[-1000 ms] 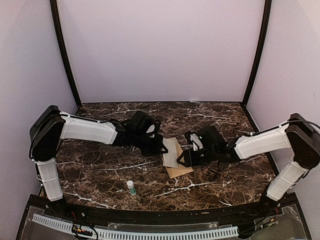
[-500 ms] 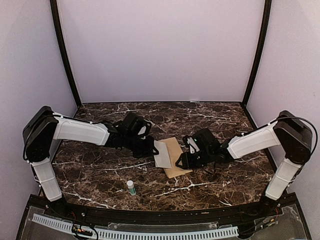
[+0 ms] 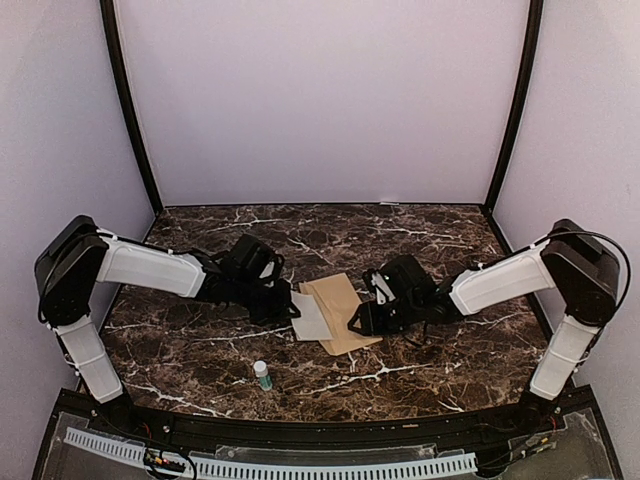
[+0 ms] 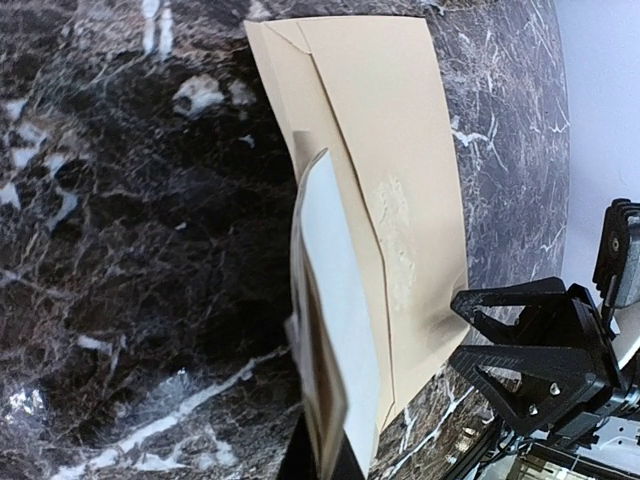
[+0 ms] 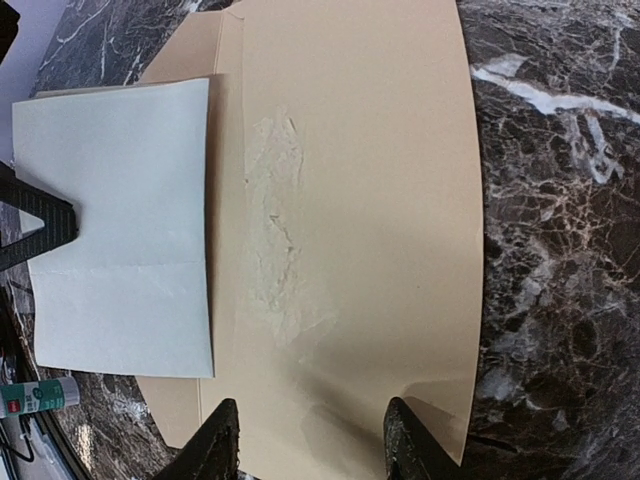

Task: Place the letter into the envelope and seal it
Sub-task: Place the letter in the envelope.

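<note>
Over on the left, the left arm (image 3: 150, 268) reaches low across the dark marble surface (image 3: 190, 350). The left jaws are pressed together on the letter (image 3: 308, 316), pinching the pale sheet by its left edge. In the left wrist view the sheet stands almost edge-on out of the jaws, tilted up off the surface. A small bottle (image 3: 262, 375) with a white cap stands upright well in front of it, near the front edge.

Moving right, the letter's far side overlaps the left part of the envelope (image 3: 340, 300). That envelope lies flat in the middle of the surface, tan and plain, with a pale scuffed patch down its middle. It sits between the two sets of jaws: the left jaws are just beside its left side and not on it, and only the letter reaches across.

On to the right, the right arm (image 3: 500, 283) comes in low from the right side. The right jaws are spread, with nothing between them. Both tips sit at the envelope's right-hand edge, over the tan paper. I cannot tell whether they press on it.
</note>
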`<state>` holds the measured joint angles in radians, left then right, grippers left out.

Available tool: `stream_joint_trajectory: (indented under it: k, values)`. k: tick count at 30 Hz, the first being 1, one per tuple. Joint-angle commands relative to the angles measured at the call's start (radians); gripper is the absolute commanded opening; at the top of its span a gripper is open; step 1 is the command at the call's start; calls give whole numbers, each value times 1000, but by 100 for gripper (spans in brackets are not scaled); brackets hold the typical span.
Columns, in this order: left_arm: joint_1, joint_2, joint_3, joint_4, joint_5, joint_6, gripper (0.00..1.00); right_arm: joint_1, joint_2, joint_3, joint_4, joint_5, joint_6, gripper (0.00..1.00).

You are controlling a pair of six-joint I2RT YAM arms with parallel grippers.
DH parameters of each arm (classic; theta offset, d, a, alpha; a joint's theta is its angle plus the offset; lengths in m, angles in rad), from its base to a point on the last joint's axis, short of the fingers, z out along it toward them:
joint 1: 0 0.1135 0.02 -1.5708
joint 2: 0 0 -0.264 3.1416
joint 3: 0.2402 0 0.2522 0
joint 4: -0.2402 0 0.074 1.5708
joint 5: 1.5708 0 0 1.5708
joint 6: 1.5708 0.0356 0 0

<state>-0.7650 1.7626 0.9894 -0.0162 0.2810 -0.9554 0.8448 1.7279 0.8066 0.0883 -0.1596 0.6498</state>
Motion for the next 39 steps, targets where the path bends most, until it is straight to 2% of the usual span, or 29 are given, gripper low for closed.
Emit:
stream_joint_trajectory:
  k: [1, 12, 28, 39]
  values:
    - [15, -46, -53, 53, 32, -45, 0, 9, 34, 15, -36, 16, 14, 47]
    - [31, 3, -63, 127, 97, -76, 0, 11, 46, 28, -39, 6, 13, 46]
    - [33, 26, -100, 134, 74, -129, 0, 12, 49, 33, -36, -3, 10, 45]
    - [33, 67, -66, 154, 69, -140, 0, 13, 49, 35, -33, -11, 9, 45]
